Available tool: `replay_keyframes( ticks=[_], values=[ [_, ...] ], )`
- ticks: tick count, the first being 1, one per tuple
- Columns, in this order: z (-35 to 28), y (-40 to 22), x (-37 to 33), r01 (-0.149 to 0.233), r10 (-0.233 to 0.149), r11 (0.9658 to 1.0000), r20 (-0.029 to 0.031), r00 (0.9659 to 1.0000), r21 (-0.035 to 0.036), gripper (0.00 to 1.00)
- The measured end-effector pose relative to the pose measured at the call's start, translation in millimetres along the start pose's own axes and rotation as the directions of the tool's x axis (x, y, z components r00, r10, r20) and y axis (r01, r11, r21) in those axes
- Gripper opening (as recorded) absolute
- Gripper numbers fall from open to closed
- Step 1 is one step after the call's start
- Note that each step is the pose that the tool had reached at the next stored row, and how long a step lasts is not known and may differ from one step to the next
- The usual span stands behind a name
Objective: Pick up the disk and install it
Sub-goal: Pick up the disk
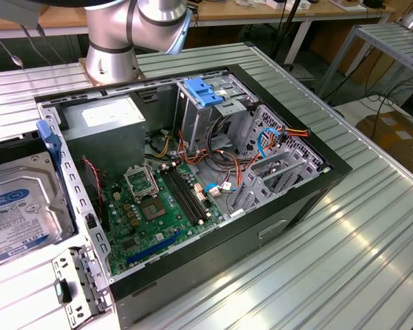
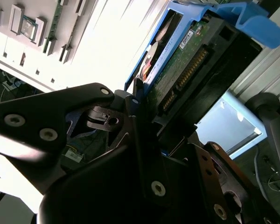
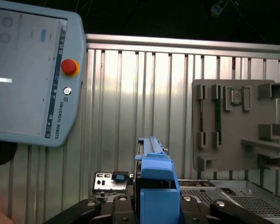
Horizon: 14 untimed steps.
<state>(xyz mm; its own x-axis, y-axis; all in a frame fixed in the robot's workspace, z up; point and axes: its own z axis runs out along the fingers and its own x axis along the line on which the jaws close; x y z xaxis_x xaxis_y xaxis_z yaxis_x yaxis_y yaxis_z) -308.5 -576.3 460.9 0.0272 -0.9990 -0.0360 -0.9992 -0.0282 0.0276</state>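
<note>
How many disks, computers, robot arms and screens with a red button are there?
disk: 1
computer: 1
robot arm: 1
screen with a red button: 1
Total: 4

Dark lettering edges the light grey plastic teach pendant (image 3: pixel 35 93); a printed blue-and-white label lies on the flat silver metal disk (image 1: pixel 17 213).
</note>
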Motion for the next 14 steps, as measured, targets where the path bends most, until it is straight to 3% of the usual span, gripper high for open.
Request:
replay_keyframes(
  ticks=[14],
  values=[
    [-0.2, -3.6, 1.6, 0.0, 0.0, 1.0, 0.0, 1.0, -0.0001, 0.36]
  ],
)
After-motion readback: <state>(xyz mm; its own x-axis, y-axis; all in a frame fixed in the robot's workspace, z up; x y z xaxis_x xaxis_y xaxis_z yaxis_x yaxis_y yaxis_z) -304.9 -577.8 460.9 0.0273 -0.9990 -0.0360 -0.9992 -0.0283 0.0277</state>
